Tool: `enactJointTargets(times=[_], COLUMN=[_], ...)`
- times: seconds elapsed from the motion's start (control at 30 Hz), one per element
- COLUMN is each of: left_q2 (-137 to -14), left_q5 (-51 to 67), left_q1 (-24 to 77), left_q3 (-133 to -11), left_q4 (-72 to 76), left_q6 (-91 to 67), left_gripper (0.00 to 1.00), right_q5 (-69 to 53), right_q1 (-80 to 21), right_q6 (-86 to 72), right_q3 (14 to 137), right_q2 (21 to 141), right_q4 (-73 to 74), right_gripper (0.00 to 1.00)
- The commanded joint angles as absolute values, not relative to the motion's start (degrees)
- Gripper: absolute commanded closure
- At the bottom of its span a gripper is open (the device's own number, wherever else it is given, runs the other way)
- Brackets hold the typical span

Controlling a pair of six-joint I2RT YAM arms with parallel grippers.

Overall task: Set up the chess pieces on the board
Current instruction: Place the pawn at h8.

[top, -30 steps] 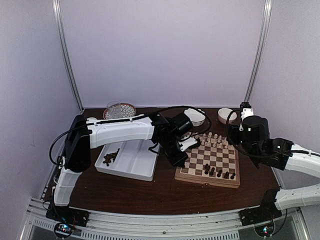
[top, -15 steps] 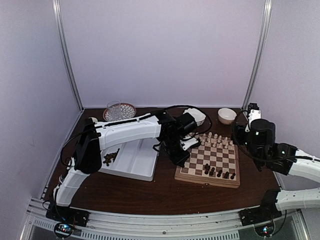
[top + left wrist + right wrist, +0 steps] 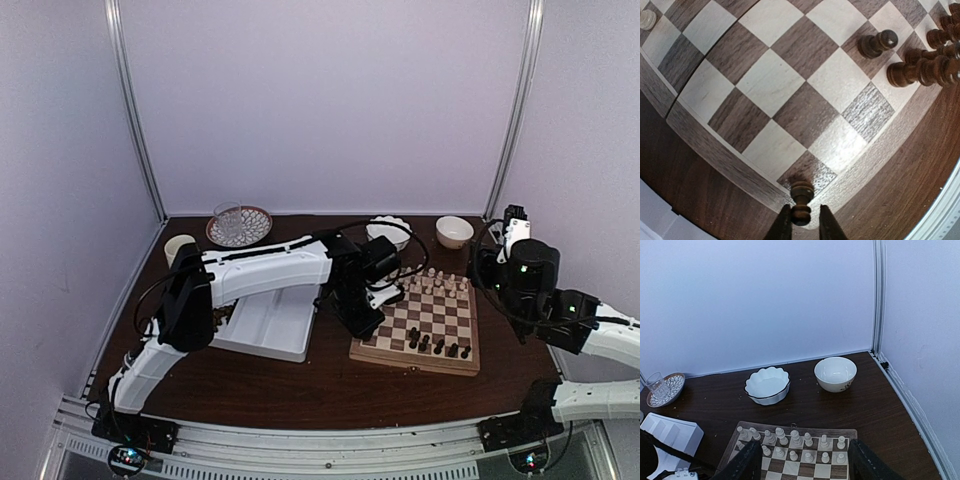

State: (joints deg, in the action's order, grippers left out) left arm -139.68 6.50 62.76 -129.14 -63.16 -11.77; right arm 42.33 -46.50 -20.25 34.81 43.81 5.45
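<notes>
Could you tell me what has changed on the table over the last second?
The left hand lowered at the board's near left corner, with a dark pawn between its fingers at the corner square; whether it grips is unclear. The right hand drew back to the right, open. The board and other dark pieces stayed put.

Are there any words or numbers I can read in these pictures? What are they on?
None can be read.
The chessboard has a plain wooden border, with no letters or numbers.
The cream bowl has a tiny mark on its side, too small to read.
</notes>
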Motion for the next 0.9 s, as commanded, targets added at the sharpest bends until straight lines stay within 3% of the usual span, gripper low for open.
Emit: enactJointTargets(times=[0.0,0.13,0.27,0.4,0.7,0.87], left_q2=[-140.38,-140.32,-139.26,-132.69,-104.5,-90.33], left_q5=[5.97,5.5,5.93,3.42,-8.93,-9.45], left_q1=[63.14,63.14,63.14,63.11,59.52,52.83], left_q3=[-130.96,-131.04,-130.56,-125.52,-94.04,-72.62], left_q4=[-63.72,-63.74,-63.12,-59.25,-38.19,-23.37], left_q6=[-12.16,-12.17,-12.17,-12.34,-12.99,-13.65], left_gripper=[0.77,0.73,0.63,0.62,0.51,0.5], right_q5=[43.08,42.74,42.41,40.54,26.06,15.13], right_q1=[-46.27,-46.23,-46.23,-46.23,-46.25,-46.3], right_q6=[-20.17,-19.96,-19.8,-18.84,-14.25,-12.3], right_q3=[34.48,34.58,34.54,34.46,39.79,54.7], right_q2=[44.03,43.95,43.81,43.3,49.26,61.43], right_q4=[4.92,5.06,5.09,5.15,7.9,24.61], right_gripper=[0.39,0.39,0.39,0.39,0.38,0.36])
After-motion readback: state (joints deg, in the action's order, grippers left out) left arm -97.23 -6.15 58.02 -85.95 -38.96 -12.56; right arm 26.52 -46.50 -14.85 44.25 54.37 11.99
